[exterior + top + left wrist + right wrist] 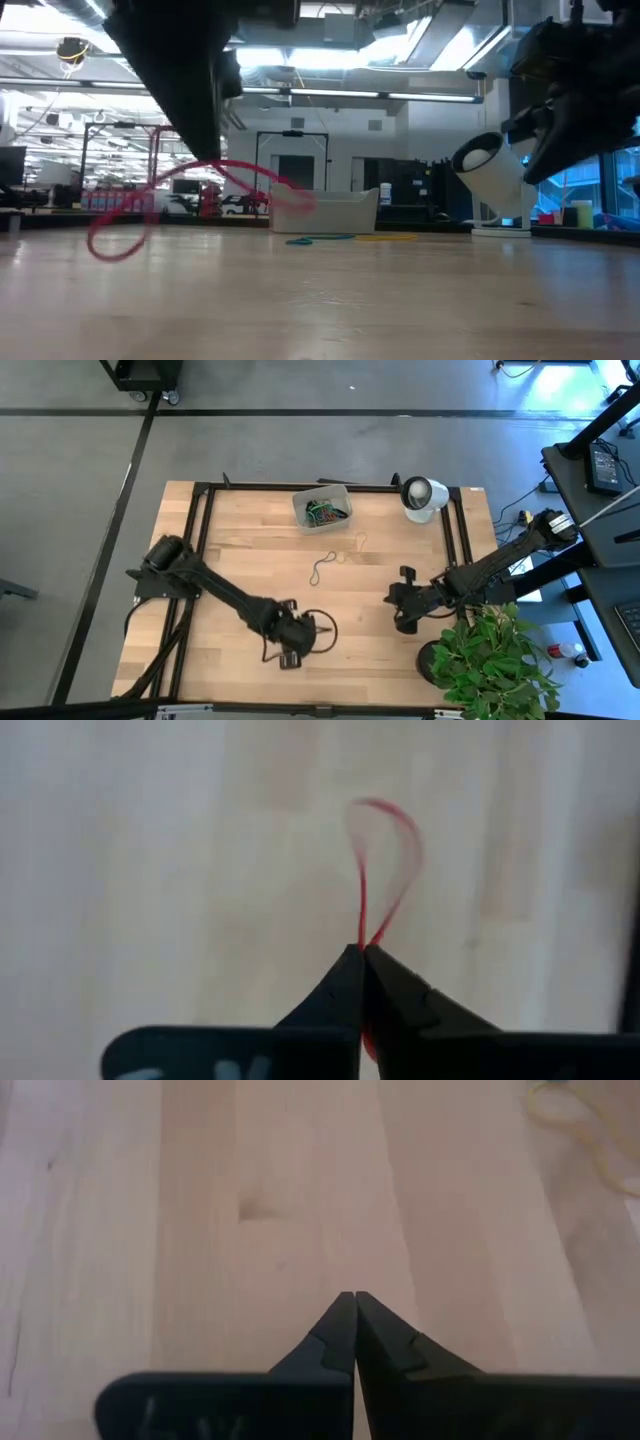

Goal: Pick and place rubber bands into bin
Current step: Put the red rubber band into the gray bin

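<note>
My left gripper (306,627) is at the near middle of the table, shut on a red rubber band (386,845) whose loop shows past the fingertips; the band also shows in the low view (130,225). My right gripper (396,600) is shut and empty, low over the bare wood right of centre, and its closed tips show in the right wrist view (355,1302). The translucent bin (322,507) stands at the far middle of the table with several coloured bands inside. A dark band (322,567) and a tan band (360,544) lie loose on the wood between the bin and the grippers. My left gripper pinches the red band between its two fingertips (350,975), with two strands of the loop (366,925) running together into the tips. The free loop stands out beyond the fingers and droops slackly (115,240). I cannot tell whether it touches the table.
A white round object with a dark face (424,495) stands at the far right of the table. A green plant (490,660) stands at the near right corner, close to my right arm. A black frame rail (200,540) borders the wood. A yellow band (575,1115) lies ahead of my right gripper.
</note>
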Robot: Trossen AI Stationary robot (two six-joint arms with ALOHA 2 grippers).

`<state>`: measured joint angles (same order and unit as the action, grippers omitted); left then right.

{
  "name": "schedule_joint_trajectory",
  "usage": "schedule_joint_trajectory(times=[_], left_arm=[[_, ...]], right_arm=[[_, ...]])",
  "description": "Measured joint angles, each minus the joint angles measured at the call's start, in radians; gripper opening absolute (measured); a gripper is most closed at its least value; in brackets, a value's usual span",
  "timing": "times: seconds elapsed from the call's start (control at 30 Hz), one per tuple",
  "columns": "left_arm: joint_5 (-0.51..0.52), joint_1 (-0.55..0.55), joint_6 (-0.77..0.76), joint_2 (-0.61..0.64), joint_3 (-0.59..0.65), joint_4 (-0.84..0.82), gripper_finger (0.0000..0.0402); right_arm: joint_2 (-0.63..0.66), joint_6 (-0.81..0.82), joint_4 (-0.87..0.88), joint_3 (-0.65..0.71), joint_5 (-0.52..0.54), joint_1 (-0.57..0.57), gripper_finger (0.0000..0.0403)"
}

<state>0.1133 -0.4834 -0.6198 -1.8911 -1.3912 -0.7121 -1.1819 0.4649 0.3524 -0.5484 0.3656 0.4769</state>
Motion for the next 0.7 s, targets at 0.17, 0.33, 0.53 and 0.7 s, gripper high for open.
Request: schedule_joint_trajectory(times=[0.17, 0.33, 0.53, 0.7], left_arm=[[0.062, 0.101, 0.005, 0.1, -0.002, -0.067, 0.0002], [0.106, 0.273, 0.049, 0.169, 0.001, -0.074, 0.0002], [0.053, 0.513, 0.299, 0.205, -0.001, -0.067, 0.0002], [-0.005, 0.714, 0.48, 0.202, -0.001, 0.027, 0.0002]], right_arm=[[0.0, 0.005, -0.028, 0.0, 0.008, -0.013, 0.0007], [0.0, 0.002, -0.028, 0.0, 0.008, -0.031, 0.0007], [0.0, -0.001, -0.065, 0.0, 0.008, -0.036, 0.0007], [0.0, 0.01, -0.071, 0.0, 0.009, -0.1, 0.0007]])
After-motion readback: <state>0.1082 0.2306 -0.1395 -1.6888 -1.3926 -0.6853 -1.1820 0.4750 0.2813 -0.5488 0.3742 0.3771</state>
